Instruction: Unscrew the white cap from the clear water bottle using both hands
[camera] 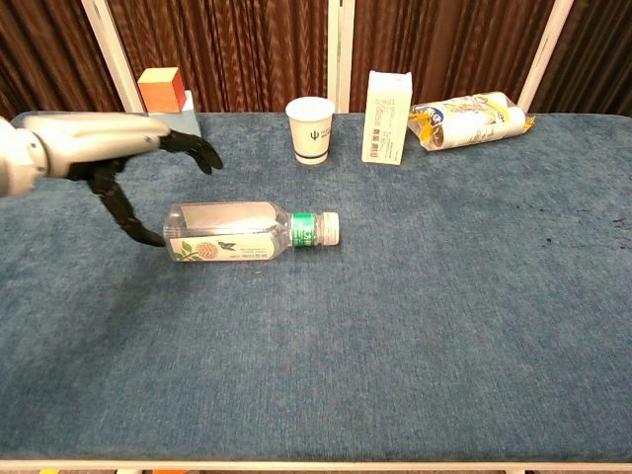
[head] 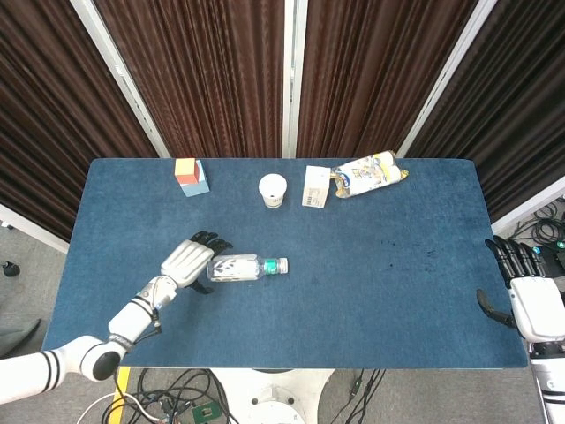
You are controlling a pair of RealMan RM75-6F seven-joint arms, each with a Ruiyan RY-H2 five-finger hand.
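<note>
Reaching left hand [camera: 99,148] spread beside bottle [camera: 232,232]

Along the far edge of the blue table [head: 397,283] we note, left to right: an orange block [camera: 161,89] atop a pale blue one [camera: 182,126], an upright paper cup [camera: 309,129], a standing white carton [camera: 386,117], and just right of it a snack bag [camera: 469,119] on its side.

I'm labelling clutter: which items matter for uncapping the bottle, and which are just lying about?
Job: water bottle, lying on its side; white cap; left hand; right hand.

Lying about: paper cup, white carton, snack bag, stacked blocks.
</note>
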